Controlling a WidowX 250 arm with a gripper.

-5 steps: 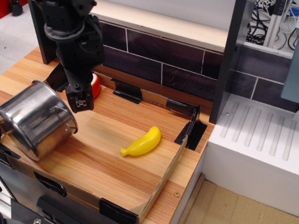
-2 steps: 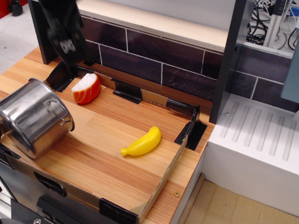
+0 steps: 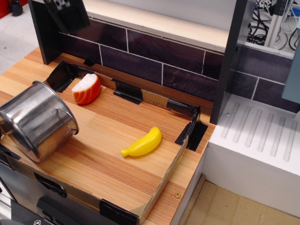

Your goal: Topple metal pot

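The end effector (image 3: 68,11) is seen only as a blurred dark shape at the upper left of the frame, cut by the top edge; whether it is spread or pressed together cannot be told. Nothing is gripped by it, and it is well apart from everything on the bench (image 3: 108,154).

The pot (image 3: 37,120) is found at the left edge of the frame, tipped onto its side on the wooden bench, with its base turned toward the lower left. A wire handle (image 3: 67,123) is seen on its right flank.

Near the pot, toward the upper middle left, an orange-and-white toy (image 3: 86,88) is set. A banana (image 3: 141,143) lies at the centre, well apart from the pot.
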